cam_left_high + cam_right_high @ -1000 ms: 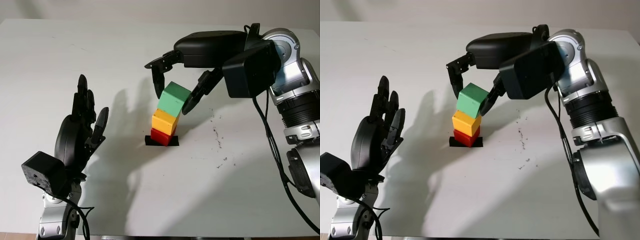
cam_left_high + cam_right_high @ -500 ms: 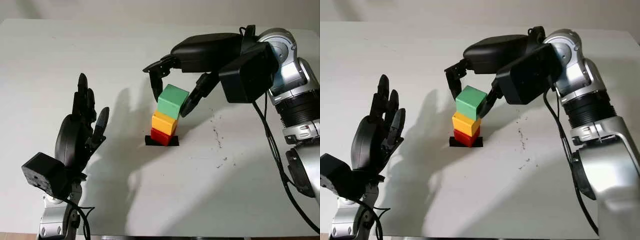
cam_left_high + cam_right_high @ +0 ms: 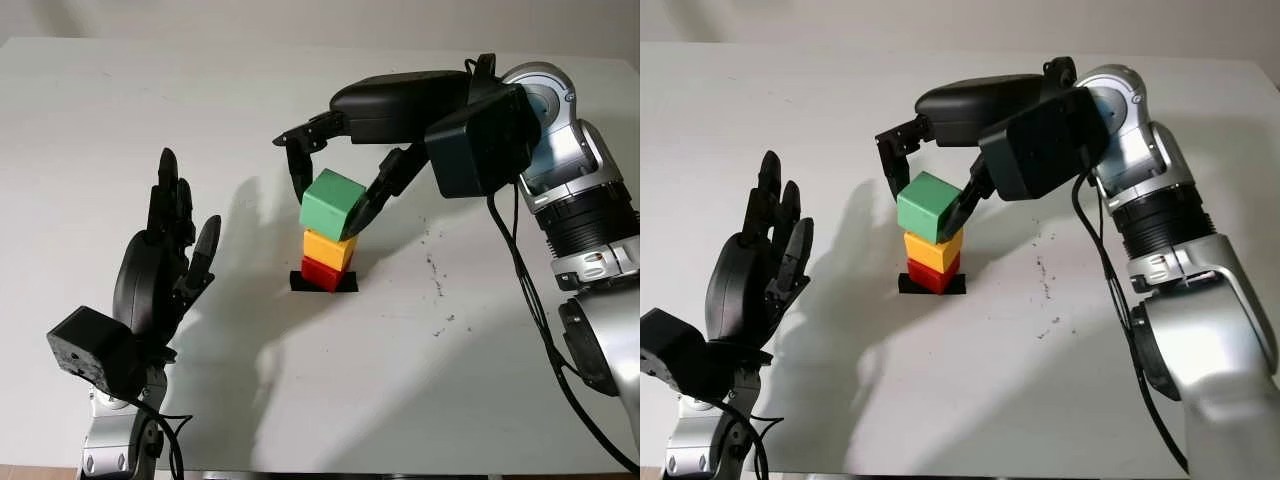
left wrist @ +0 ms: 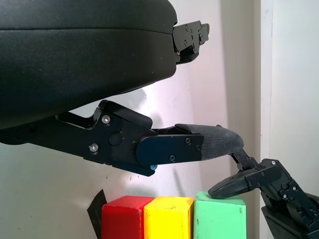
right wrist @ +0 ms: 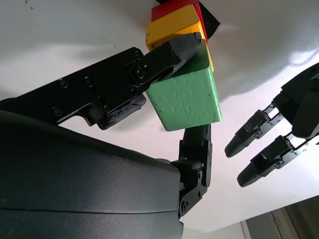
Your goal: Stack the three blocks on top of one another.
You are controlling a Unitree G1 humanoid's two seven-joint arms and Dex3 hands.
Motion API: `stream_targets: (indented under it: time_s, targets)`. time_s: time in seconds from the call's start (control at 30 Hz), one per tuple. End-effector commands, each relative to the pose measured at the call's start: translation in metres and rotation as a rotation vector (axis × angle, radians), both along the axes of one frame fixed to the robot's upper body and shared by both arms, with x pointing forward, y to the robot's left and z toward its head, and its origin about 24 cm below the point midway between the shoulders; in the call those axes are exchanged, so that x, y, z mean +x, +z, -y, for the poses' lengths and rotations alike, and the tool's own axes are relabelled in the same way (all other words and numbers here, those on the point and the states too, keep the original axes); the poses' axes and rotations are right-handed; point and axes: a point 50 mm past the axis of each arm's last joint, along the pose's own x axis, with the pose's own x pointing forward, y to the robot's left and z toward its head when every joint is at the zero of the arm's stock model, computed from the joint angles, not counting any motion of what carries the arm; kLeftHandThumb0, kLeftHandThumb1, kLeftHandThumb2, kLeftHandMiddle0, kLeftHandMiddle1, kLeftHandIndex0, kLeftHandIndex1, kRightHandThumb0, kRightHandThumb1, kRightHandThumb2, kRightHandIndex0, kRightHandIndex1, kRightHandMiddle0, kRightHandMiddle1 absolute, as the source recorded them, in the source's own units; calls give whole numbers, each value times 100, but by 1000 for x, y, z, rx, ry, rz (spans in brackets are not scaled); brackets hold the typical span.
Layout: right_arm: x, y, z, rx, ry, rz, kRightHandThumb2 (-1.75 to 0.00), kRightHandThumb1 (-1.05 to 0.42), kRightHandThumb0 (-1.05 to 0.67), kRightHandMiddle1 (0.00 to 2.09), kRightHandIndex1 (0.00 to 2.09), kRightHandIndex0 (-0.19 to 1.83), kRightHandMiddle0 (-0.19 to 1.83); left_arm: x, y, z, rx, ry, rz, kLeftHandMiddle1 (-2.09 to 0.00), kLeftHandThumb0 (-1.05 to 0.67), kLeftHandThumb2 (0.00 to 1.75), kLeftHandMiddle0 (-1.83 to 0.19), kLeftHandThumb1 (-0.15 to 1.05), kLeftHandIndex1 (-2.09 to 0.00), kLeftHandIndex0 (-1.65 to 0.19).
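Right hand (image 3: 335, 195) pinches the green block (image 3: 332, 204) tilted atop the yellow block (image 3: 329, 247) and red block (image 3: 320, 273), aligning it. Left hand (image 3: 160, 270) open, held aside.

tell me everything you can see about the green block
The green block is a cube that looks like painted wood, with small scuffs on one face. It sits at the top of the stack, on the yellow block, which stands on the red block over a black mark. It is turned and tilted, overhanging the yellow block on the side toward the left hand. The right hand grips it from above, one finger on each of two opposite sides. The left hand is open, well apart.
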Motion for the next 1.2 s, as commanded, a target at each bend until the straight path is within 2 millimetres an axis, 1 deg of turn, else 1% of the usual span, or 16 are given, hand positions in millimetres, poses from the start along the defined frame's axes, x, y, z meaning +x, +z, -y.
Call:
stream_targets:
  time_s: [0.0,0.3,0.47,0.57,0.6,0.7,0.8,0.83,0.9,1.0,1.03,1.13,1.17]
  targets:
    - [-2,3,-2,2,8,13,-5,-96,-50,154,4,22,35,-3,-4,0,-2,6,-6,0,-70,43,19,105,0,19]
    - [-3,2,0,-45,9,16,-5,-97,-52,153,4,21,36,-2,-4,1,-5,0,-2,0,-70,44,19,105,0,19]
    - [-2,1,2,-86,-15,-28,-5,-95,-53,153,3,18,35,-3,-5,0,-9,2,-12,0,-71,43,19,105,0,19]
    - [-3,0,4,-125,-17,-43,-5,-93,-57,135,3,14,23,-3,-5,0,-6,8,-7,0,-71,42,19,105,0,19]
    - [-3,0,4,-133,-15,-42,-5,-91,-59,125,3,13,20,-3,-5,0,-5,7,-6,0,-70,43,19,105,0,19]
    - [-3,-1,6,-147,-9,-41,-5,-88,-64,104,3,9,15,-3,-4,-1,-6,4,-2,0,-70,43,19,105,0,19]
    - [-3,-1,7,-179,-8,-58,-5,-88,-70,93,1,3,6,-3,-4,-1,-8,6,1,0,-70,43,19,105,0,19]
    - [-4,-1,7,-187,-1,-70,-5,-87,-72,83,1,-2,2,-3,-4,-1,-9,5,0,0,-70,43,19,105,0,19]
    - [-4,-2,7,-197,8,-86,-5,-86,-74,59,2,-10,1,-3,-5,-1,-11,5,-1,0,-70,42,19,105,0,19]
    - [-5,-4,8,-213,7,-93,-5,-84,-77,36,0,-18,-5,-3,-4,-1,-12,3,1,0,-70,42,19,105,0,19]
    - [-6,-5,8,-212,10,-83,-5,-84,-80,25,0,-19,-11,-2,-4,-1,-12,1,2,0,-70,42,19,105,0,19]
    - [-8,-5,8,-199,20,-64,-6,-85,-86,5,0,-19,-18,-2,-4,-2,-7,-2,7,0,-69,43,19,105,0,19]
    - [-8,-5,8,-196,18,-57,-6,-85,-87,3,0,-19,-19,-2,-4,-1,-10,-1,7,0,-68,43,19,105,0,19]
